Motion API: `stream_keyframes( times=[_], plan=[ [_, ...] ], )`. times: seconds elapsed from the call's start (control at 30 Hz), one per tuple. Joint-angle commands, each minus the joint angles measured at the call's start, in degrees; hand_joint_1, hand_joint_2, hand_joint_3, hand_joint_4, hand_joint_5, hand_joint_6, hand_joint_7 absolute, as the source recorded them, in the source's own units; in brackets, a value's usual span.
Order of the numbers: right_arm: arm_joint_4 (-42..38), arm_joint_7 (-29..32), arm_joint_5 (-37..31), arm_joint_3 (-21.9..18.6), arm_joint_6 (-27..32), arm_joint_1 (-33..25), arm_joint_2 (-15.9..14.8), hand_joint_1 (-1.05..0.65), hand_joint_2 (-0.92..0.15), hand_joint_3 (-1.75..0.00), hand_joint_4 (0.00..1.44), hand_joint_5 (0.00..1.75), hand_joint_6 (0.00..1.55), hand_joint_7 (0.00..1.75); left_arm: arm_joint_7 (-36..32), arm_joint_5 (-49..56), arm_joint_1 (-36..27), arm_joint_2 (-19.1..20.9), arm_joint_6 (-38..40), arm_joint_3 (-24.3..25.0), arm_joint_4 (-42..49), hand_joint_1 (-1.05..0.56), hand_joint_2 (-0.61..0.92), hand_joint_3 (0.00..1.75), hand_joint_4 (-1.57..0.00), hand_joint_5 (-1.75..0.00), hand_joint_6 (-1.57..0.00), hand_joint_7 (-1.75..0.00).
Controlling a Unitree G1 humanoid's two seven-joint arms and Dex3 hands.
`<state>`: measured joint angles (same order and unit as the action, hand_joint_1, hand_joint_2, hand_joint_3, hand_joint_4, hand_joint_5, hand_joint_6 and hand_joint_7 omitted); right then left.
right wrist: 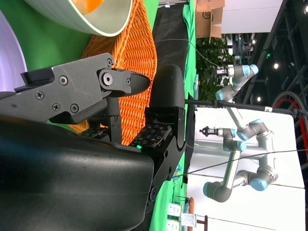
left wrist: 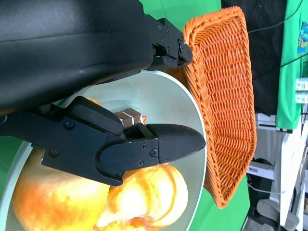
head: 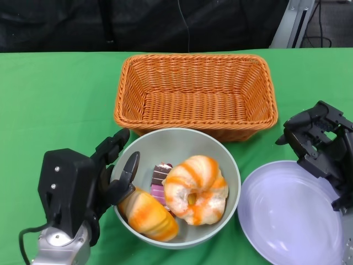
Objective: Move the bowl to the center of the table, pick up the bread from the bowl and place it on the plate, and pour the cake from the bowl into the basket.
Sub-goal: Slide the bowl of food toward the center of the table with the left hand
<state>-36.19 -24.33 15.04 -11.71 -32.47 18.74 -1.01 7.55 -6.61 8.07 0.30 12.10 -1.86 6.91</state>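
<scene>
A grey-green bowl (head: 176, 146) stands at the near middle of the green table, just in front of the wicker basket (head: 196, 94). It holds a round orange-and-white bread (head: 196, 187), an oblong orange bread (head: 146, 215) and a small layered cake slice (head: 160, 179). My left hand (head: 105, 176) straddles the bowl's left rim, one finger inside and the others outside. The left wrist view shows that inner finger (left wrist: 144, 144) above the bread (left wrist: 144, 192), near the cake (left wrist: 129, 114). My right hand (head: 320, 146) hovers empty at the far edge of the lilac plate (head: 289, 215), fingers nearly closed.
The basket (left wrist: 226, 96) is empty and nearly touches the bowl's far rim. The plate lies right of the bowl, close to it. Green cloth (head: 55, 94) stretches bare to the left. A black backdrop stands behind the table.
</scene>
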Motion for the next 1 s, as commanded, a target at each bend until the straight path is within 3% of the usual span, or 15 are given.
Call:
stream_keyframes(
  times=[0.03,0.73,1.0],
  plan=[
    [0.84,-0.28,0.67,0.00,0.33,-0.83,-0.70,-0.14,-0.87,-0.42,0.77,1.47,0.72,1.11,0.88,0.10,0.69,0.26,-0.05,-0.30,0.01,-0.81,0.92,0.65,-0.20,-0.01,-0.16,0.00],
    [0.66,-0.49,0.45,0.01,0.58,-0.81,-0.88,-0.14,-0.90,-0.38,0.76,1.47,0.72,1.10,-0.70,1.31,-0.04,1.58,-4.73,2.37,-0.91,-0.80,0.92,0.62,-0.26,-0.03,-0.22,-0.02],
    [0.63,0.23,0.02,0.11,0.39,-0.96,-0.75,-0.14,-0.91,-0.36,0.77,1.45,0.73,1.08,-5.92,3.71,-0.98,0.93,-9.51,4.58,-2.34,-0.77,0.92,0.49,-0.37,-0.06,-0.32,-0.04]
  ],
)
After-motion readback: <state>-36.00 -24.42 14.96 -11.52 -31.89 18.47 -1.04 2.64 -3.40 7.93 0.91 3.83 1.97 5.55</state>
